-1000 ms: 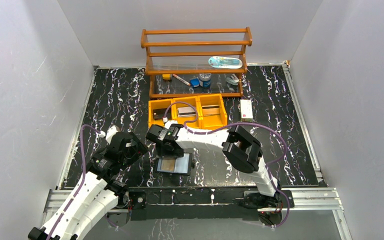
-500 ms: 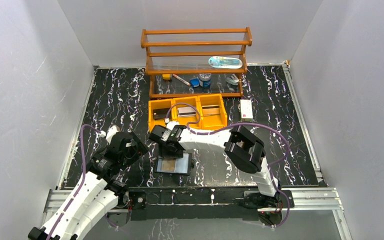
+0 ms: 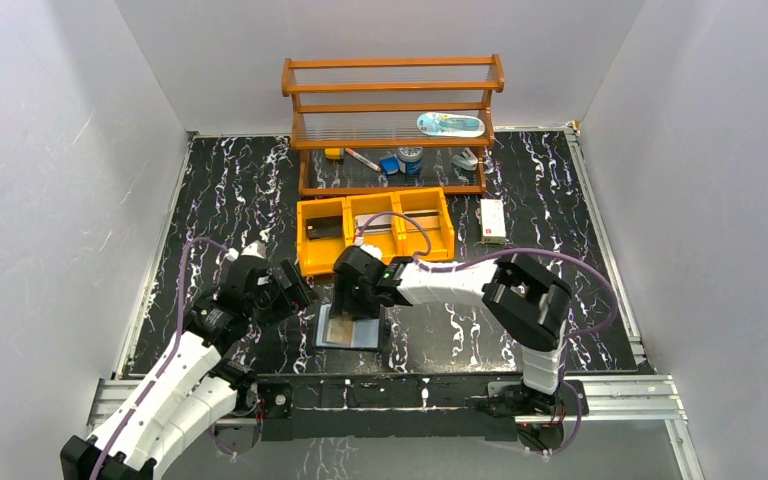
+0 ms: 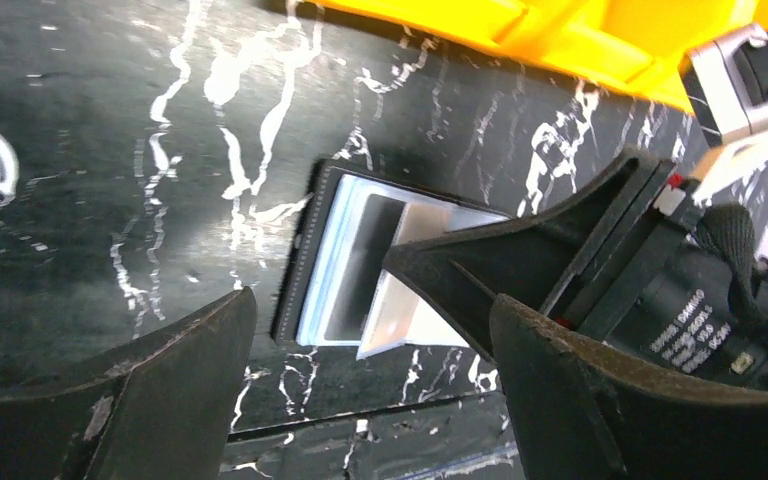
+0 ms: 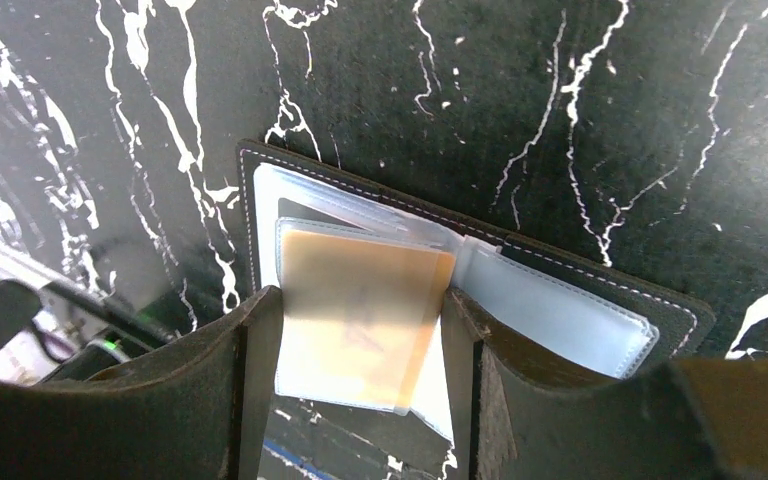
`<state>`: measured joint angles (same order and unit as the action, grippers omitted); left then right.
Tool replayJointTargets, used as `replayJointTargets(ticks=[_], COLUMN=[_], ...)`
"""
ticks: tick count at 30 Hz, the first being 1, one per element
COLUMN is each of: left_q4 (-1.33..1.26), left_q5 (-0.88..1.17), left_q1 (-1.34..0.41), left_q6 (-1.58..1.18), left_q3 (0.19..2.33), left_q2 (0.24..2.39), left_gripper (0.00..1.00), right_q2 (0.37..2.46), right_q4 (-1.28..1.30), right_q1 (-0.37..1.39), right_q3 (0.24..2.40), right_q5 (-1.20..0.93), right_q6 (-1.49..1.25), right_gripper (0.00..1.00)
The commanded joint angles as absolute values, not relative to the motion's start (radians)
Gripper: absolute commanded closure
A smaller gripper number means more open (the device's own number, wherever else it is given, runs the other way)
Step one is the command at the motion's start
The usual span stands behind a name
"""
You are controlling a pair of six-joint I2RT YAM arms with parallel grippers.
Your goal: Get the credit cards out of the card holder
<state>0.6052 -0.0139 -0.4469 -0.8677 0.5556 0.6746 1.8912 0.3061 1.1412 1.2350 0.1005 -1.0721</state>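
The card holder [image 3: 355, 332] lies open on the black marble table near the front edge, black outside with pale blue-grey clear sleeves inside [image 5: 560, 300]. A tan-brown credit card [image 5: 360, 310] in a clear sleeve stands between my right gripper's fingers, its near end raised off the holder. My right gripper [image 5: 360, 400] is shut across the card's two side edges, right over the holder [image 3: 357, 298]. My left gripper [image 3: 298, 283] is open and empty, just left of the holder [image 4: 330, 250], which shows between its fingers [image 4: 120, 400]. Other cards are not distinguishable.
A yellow three-compartment bin tray [image 3: 308, 268] stands just behind the holder, holding dark and pale items. A wooden shelf [image 3: 392, 110] with small objects is at the back. A white box [image 3: 492, 220] lies right of the tray. The table's front rail [image 3: 420, 385] is close below the holder.
My left gripper has swung right, closer to the holder. My right gripper has turned almost in place over the holder, and its elbow has moved right.
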Motion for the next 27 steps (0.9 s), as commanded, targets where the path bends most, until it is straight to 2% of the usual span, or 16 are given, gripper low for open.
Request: replayJointTargets(ticks=[1, 8, 16, 25, 27], left_q4=[0.485, 0.374, 0.302, 0.261, 0.258], left_q5=[0.187, 0.386, 0.491, 0.522, 0.524], left_q1=[-0.442, -0.442, -0.442, -0.444, -0.445], left_q6=[-0.816, -0.783, -0.77, -0.728, -0.723], left_q3=[0.52, 0.472, 0.423, 0.437, 0.438], left_q2=[0.708, 0.805, 0.877, 0.985, 1.007], left_gripper=[0.17, 0.35, 0.49, 0.74, 0.83], right_q2=[1.816, 1.794, 1.779, 1.783, 1.781], right_q4=[0.126, 0.083, 0.071, 0.071, 0.072], right_q1=[1.105, 1.087, 1.083, 1.073, 1.067], right_q3=[1.102, 1.046, 1.022, 1.029, 1.032], right_q5=[-0.025, -0.053, -0.055, -0.085, -0.096], right_q6=[-1.103, -1.124, -1.125, -1.118, -1.118], right_gripper=[0.47, 0.47, 0.47, 0.46, 0.45])
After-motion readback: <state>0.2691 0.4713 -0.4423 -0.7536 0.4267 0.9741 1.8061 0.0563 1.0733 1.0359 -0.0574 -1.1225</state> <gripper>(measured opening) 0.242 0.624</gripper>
